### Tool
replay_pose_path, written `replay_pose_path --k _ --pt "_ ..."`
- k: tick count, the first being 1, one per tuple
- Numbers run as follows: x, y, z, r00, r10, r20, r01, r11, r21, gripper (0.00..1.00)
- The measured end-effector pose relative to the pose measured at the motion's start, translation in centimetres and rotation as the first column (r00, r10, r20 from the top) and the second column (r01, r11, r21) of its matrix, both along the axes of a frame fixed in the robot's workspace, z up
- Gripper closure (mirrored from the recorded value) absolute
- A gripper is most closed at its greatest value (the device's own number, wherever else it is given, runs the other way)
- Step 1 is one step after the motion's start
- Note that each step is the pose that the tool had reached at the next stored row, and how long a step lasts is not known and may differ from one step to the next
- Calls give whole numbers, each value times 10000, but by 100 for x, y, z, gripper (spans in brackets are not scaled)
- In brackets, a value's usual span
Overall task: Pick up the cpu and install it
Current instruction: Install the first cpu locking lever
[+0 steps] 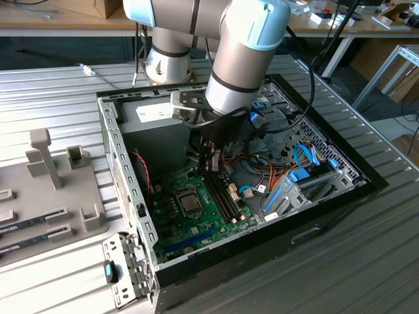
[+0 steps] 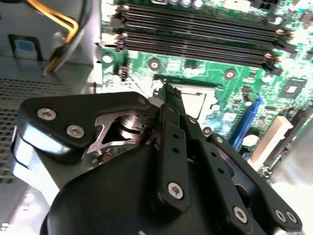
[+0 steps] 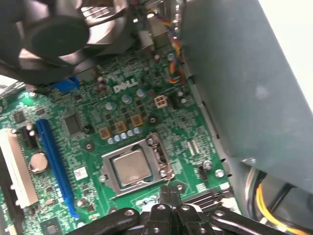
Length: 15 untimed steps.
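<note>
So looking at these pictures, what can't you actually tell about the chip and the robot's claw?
- Whether the cpu is fully seated in its socket: the first wrist view shows its silvery top inside the metal frame, but not its underside.
- Most of the cpu in the second wrist view: the gripper covers it.
- The gripper tips in the exterior view: dark against cables under the arm.

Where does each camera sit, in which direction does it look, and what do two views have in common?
Exterior view: off the arm, above, looking down into the open computer case; the arm shows.
First wrist view: on the arm, looking down at the motherboard and the cpu seated in its socket; the pincer shows.
Second wrist view: on the arm, looking along the pincer toward the memory slots.
Both wrist views share the socket and pincer.
</note>
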<state>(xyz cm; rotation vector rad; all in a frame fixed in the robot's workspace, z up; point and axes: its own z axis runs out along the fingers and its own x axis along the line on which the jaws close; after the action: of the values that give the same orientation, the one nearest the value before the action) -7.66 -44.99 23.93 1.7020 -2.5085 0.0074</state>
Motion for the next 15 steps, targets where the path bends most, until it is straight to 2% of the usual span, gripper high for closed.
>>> replay_pose_path --k 1,8,12,15 --pt "-2 -35 0 10000 4 0 -4 10000 0 89" --pt "-3 -162 -8 10000 24 0 -24 10000 1 89" --pt "-3 -219 -24 10000 38 0 -38 10000 1 89" --pt "-3 -259 -33 10000 55 -1 -55 10000 -26 89"
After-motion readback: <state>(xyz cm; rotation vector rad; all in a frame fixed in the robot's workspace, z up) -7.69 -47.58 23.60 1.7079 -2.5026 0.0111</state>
